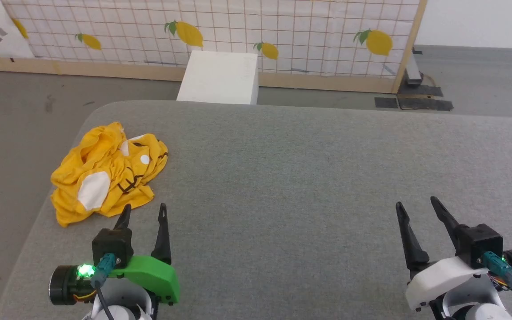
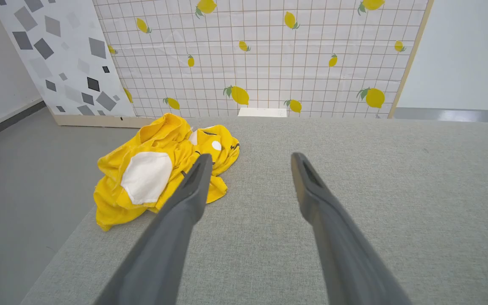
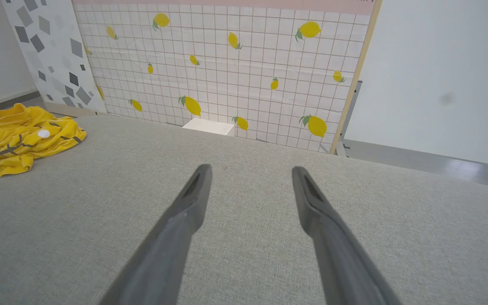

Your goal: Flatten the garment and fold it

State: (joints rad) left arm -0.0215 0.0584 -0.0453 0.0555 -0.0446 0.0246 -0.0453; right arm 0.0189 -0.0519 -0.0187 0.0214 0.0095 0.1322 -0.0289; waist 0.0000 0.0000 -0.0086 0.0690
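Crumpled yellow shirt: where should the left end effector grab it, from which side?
Probably the garment by its near edge, lying flattest, closest to the open left end effector. Approach low from the near side; the bunched middle would likely give several layers.

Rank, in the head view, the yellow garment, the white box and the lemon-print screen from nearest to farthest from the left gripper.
1. The garment, crumpled just ahead and left of the left gripper.
2. The white box, past the table's far edge.
3. The lemon-print screen, standing behind the box.
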